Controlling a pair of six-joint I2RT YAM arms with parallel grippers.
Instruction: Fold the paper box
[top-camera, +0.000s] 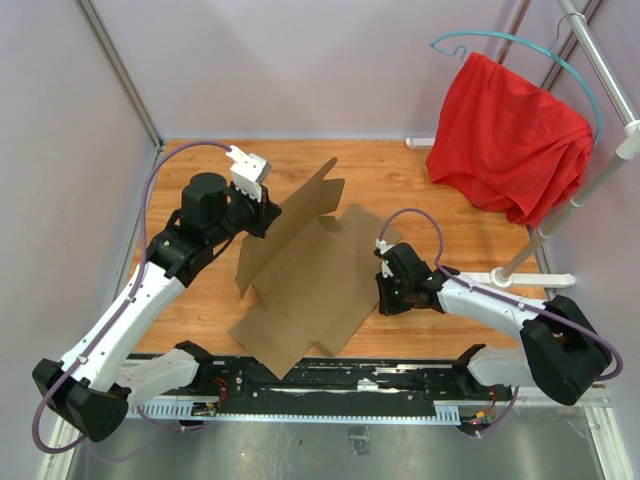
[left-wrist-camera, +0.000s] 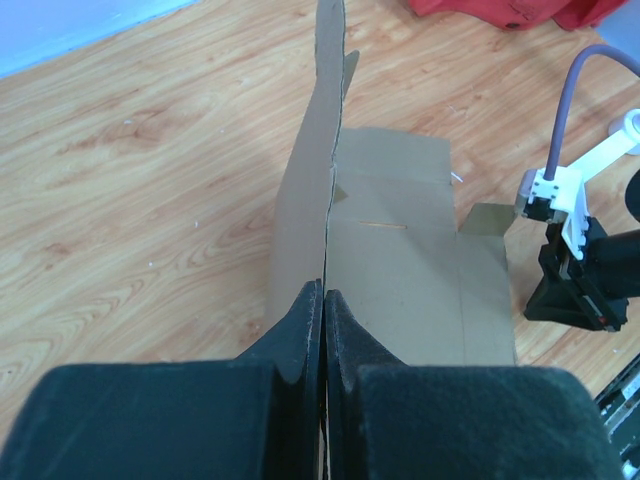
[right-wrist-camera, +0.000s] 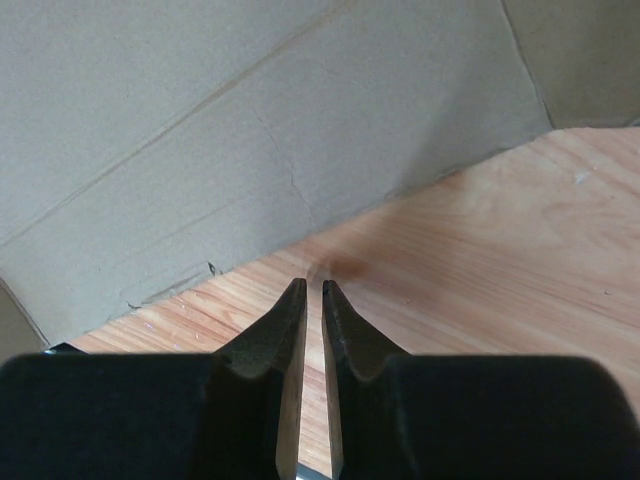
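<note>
The paper box (top-camera: 310, 285) is a plain brown cardboard sheet lying flat on the wooden table, with its left panel (top-camera: 290, 215) lifted upright. My left gripper (top-camera: 262, 215) is shut on the top edge of that raised panel; in the left wrist view the fingers (left-wrist-camera: 325, 290) pinch the thin cardboard edge (left-wrist-camera: 310, 190), with the flat part (left-wrist-camera: 410, 270) to its right. My right gripper (top-camera: 383, 292) sits low at the sheet's right edge. In the right wrist view its jaws (right-wrist-camera: 312, 285) are almost closed and empty, tips near the table just before the cardboard (right-wrist-camera: 250, 120).
A red cloth (top-camera: 510, 130) hangs on a teal hanger from a white stand (top-camera: 560, 210) at the back right. The black base rail (top-camera: 350, 380) runs along the near table edge. Purple walls enclose the table. The right arm shows in the left wrist view (left-wrist-camera: 585, 275).
</note>
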